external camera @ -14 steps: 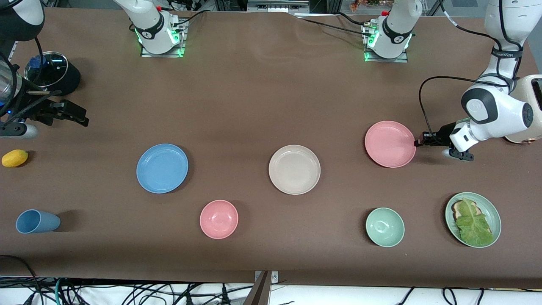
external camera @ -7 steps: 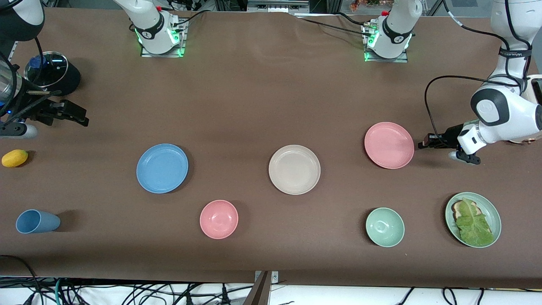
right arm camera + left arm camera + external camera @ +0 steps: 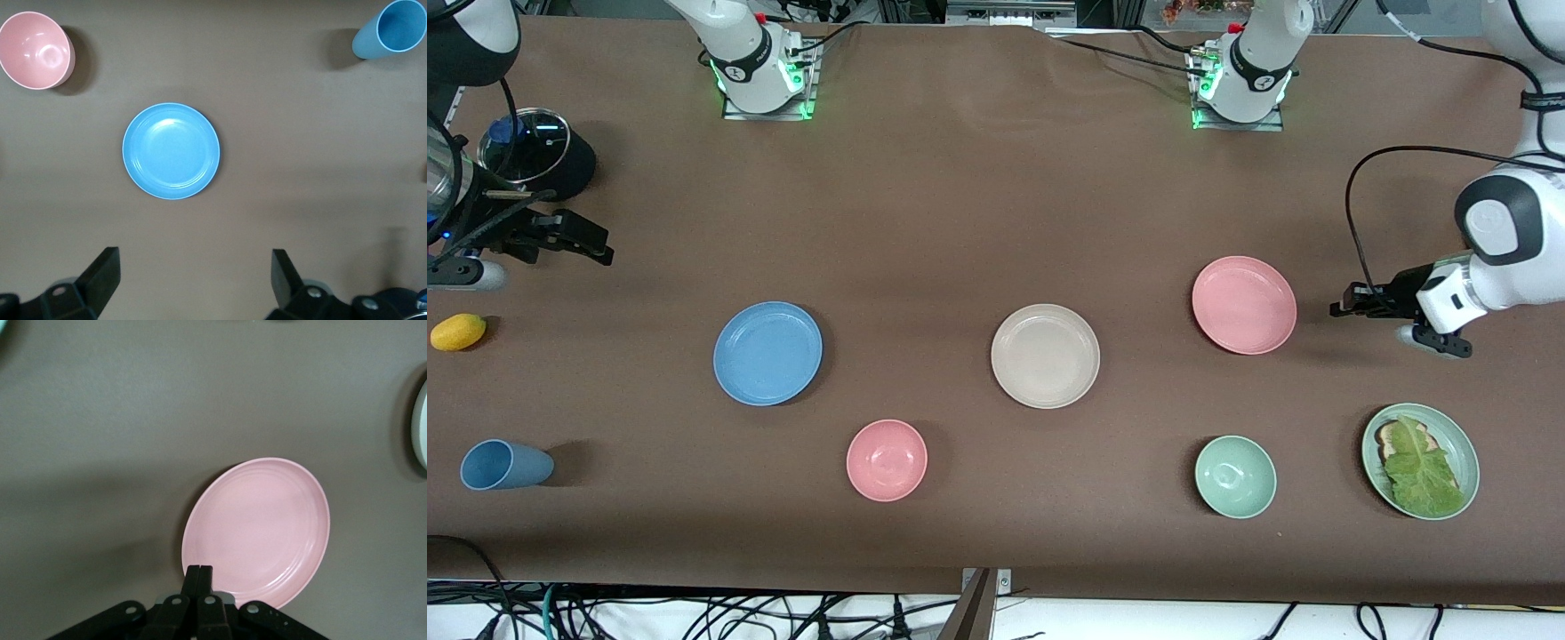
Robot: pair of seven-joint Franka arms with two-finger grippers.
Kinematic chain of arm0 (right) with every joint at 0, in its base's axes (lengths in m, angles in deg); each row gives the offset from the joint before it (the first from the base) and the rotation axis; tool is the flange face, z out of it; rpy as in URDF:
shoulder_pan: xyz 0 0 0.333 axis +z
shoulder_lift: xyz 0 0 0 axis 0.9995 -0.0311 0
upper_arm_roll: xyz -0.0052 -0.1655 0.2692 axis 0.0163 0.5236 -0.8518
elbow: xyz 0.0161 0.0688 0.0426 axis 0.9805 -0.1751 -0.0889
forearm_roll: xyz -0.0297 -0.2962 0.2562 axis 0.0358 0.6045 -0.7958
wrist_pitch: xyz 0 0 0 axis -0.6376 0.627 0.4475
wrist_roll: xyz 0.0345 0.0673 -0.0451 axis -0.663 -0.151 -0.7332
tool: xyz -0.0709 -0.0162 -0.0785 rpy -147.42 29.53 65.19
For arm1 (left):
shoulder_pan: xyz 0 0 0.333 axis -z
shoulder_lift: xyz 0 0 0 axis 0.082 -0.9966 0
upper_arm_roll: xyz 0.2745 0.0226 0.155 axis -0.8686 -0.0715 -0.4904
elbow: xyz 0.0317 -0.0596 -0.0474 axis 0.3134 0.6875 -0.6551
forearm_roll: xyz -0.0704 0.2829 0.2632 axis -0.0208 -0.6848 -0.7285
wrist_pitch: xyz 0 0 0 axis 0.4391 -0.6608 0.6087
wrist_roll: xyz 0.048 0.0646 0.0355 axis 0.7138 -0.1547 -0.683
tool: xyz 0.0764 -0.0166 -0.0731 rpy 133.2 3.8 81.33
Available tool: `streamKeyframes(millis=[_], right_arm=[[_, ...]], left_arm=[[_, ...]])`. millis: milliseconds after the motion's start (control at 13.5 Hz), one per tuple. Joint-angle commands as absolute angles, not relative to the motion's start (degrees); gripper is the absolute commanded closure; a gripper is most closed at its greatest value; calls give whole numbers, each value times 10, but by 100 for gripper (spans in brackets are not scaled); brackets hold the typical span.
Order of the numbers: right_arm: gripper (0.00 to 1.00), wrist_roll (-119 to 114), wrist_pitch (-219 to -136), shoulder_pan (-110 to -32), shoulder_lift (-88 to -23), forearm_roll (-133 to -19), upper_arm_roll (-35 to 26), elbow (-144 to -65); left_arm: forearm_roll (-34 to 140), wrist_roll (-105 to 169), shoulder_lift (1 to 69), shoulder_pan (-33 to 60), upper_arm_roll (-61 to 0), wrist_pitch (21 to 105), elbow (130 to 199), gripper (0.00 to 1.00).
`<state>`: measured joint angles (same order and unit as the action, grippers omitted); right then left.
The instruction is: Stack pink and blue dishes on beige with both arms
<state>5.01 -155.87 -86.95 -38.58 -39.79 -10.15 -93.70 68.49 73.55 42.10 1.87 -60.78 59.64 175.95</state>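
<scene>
The salmon pink plate [image 3: 1244, 304] [image 3: 257, 530] lies flat on the table toward the left arm's end. The beige plate [image 3: 1045, 356] sits empty at mid-table, and only its edge [image 3: 421, 427] shows in the left wrist view. The light blue plate [image 3: 767, 353] [image 3: 171, 151] lies toward the right arm's end. My left gripper [image 3: 1338, 307] [image 3: 199, 568] is shut on nothing, over bare table a short gap from the pink plate's rim. My right gripper [image 3: 603, 252] [image 3: 195, 260] waits open and empty over the table's end, apart from the blue plate.
A pink bowl [image 3: 887, 460] [image 3: 35, 50], a mint bowl [image 3: 1235, 476] and a mint plate with lettuce [image 3: 1420, 460] stand nearer the front camera. A blue cup [image 3: 503, 465] [image 3: 390, 30], a lemon [image 3: 458, 332] and a lidded black pot [image 3: 534, 156] sit at the right arm's end.
My left gripper has drawn back from the pink plate's rim toward the left arm's end of the table. The plate stays flat. The right arm has not moved.
</scene>
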Motion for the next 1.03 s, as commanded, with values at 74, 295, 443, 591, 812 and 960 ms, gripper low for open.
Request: streamKeyframes(millis=[74, 295, 443, 591, 812, 960], right_arm=[[0, 49, -1558, -872, -377, -393, -103, -945], [0, 49, -1558, -872, -377, -393, -103, -945], [0, 49, -1558, -872, -377, -393, -103, -945], [0, 49, -1558, -872, -377, -393, -103, -945], [0, 49, -1558, -872, -377, -393, -103, -945], [0, 49, -1558, -872, -377, -393, -103, -945]], left_arm=[[618, 644, 435, 22, -578, 540, 1698, 100], [566, 574, 462, 21, -538, 530, 1682, 100], [551, 544, 476, 22, -523, 526, 1676, 100], [515, 519, 485, 22, -502, 522, 1659, 100], [493, 455, 489, 22, -470, 486, 1622, 100], [470, 413, 496, 22, -445, 466, 1601, 100]])
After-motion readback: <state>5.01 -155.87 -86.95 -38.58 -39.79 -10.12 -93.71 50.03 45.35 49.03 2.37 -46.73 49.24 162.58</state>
